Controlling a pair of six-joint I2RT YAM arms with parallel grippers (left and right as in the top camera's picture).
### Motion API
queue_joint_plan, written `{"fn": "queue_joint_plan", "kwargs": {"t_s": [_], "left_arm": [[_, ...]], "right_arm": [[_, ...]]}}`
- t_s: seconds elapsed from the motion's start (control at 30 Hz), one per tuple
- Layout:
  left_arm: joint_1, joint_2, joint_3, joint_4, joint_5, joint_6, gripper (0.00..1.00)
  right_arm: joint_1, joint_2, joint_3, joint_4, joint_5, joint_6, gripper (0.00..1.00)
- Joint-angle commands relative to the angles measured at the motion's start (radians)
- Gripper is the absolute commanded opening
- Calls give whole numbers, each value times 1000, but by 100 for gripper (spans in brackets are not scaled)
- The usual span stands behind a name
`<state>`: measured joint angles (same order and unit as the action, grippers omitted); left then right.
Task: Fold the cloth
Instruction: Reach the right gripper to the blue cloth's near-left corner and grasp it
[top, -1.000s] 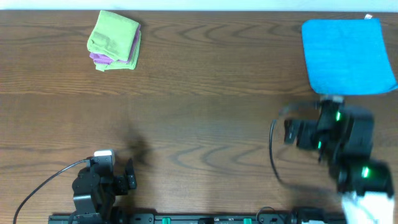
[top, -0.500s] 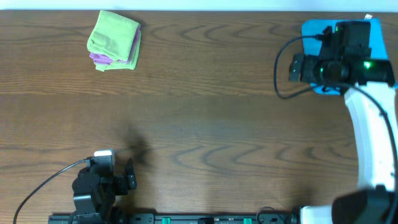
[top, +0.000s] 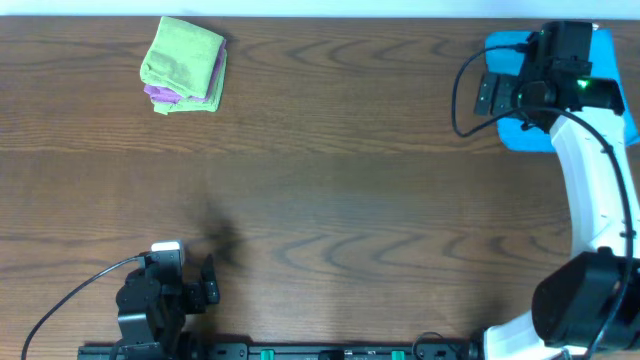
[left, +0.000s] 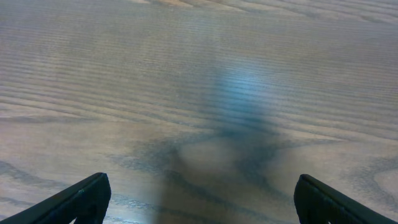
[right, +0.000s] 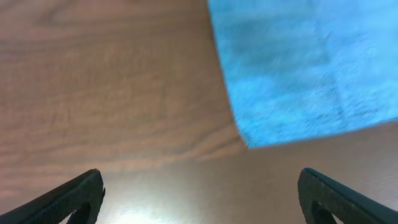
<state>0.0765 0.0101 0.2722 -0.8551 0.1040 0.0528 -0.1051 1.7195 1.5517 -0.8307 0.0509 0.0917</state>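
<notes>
The sky-blue cloth (top: 525, 135) lies flat at the far right corner of the table, partly hidden under my right arm. Its small white tag (top: 592, 27) shows at the far corner. In the right wrist view one corner of the cloth (right: 298, 68) fills the upper right. My right gripper (top: 530, 85) hovers over the cloth's left part. Its fingers (right: 199, 199) are wide open and empty, over bare wood just short of that corner. My left gripper (top: 205, 285) rests at the front left, open (left: 199, 202) and empty above bare table.
A folded lime-green cloth (top: 185, 58) lies on a purple one (top: 160, 93) at the far left. A black cable (top: 462, 90) loops off the right wrist. The table's far edge runs just behind the blue cloth.
My right arm swung from the front right of the table out to the far right and now sits over the blue cloth. The left arm has not moved.
</notes>
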Motion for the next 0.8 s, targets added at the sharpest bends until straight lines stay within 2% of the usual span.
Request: {"fn": "queue_joint_plan", "kwargs": {"t_s": [0.0,0.37,0.77], "left_arm": [[-5,-6,-31,-38,-10,15,95],[-5,-6,-31,-38,-10,15,95],[-5,-6,-31,-38,-10,15,95]], "right_arm": [[-27,44,5,42,46,-44,99],[-163,230,5,210,-42,-49,98],[-188,389,5,208,-157,-79,88]]}}
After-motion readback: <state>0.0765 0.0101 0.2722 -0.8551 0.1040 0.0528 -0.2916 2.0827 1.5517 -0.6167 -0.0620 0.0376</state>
